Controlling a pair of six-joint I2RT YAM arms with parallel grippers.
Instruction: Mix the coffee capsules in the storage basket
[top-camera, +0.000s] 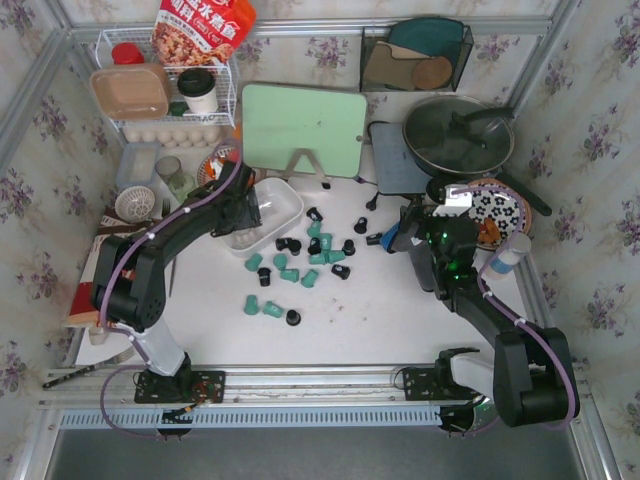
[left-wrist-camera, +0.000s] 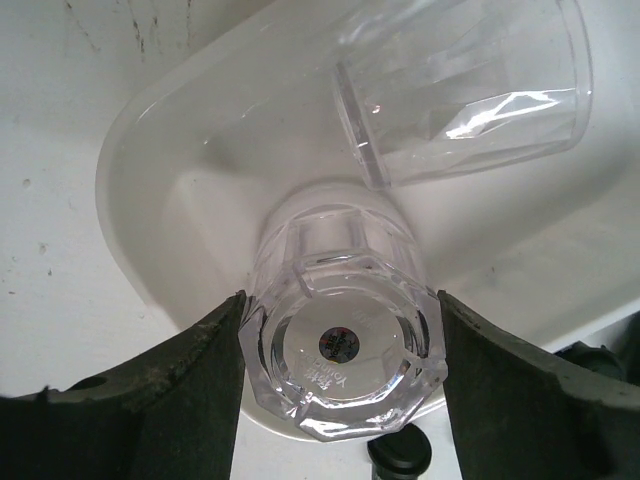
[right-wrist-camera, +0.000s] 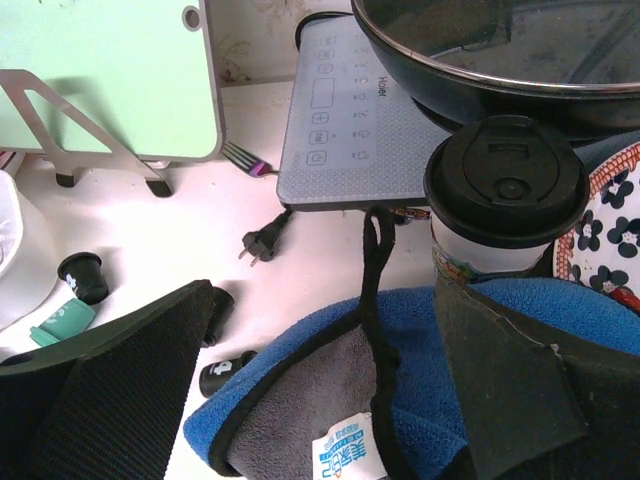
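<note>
The white storage basket (top-camera: 285, 200) sits left of centre and holds no capsules that I can see. Two clear glasses are in it. My left gripper (top-camera: 240, 215) is shut on one glass (left-wrist-camera: 345, 340), its base facing the camera, inside the basket (left-wrist-camera: 130, 230). The other glass (left-wrist-camera: 460, 90) lies on its side. Teal (top-camera: 289, 272) and black (top-camera: 294, 318) coffee capsules lie scattered on the table to the basket's right and front. One black capsule (left-wrist-camera: 400, 455) lies just outside the rim. My right gripper (right-wrist-camera: 330, 330) is open over a blue-and-grey cloth (right-wrist-camera: 320, 400), with black capsules (right-wrist-camera: 225, 372) to its left.
A green cutting board on a stand (top-camera: 303, 128) is behind the capsules. A grey induction cooker (top-camera: 400, 160), a wok (top-camera: 458, 135), a black-lidded cup (right-wrist-camera: 505, 195) and a patterned plate (top-camera: 497, 212) crowd the right. A wire rack (top-camera: 170, 90) stands back left. A plug (right-wrist-camera: 262, 240) lies loose.
</note>
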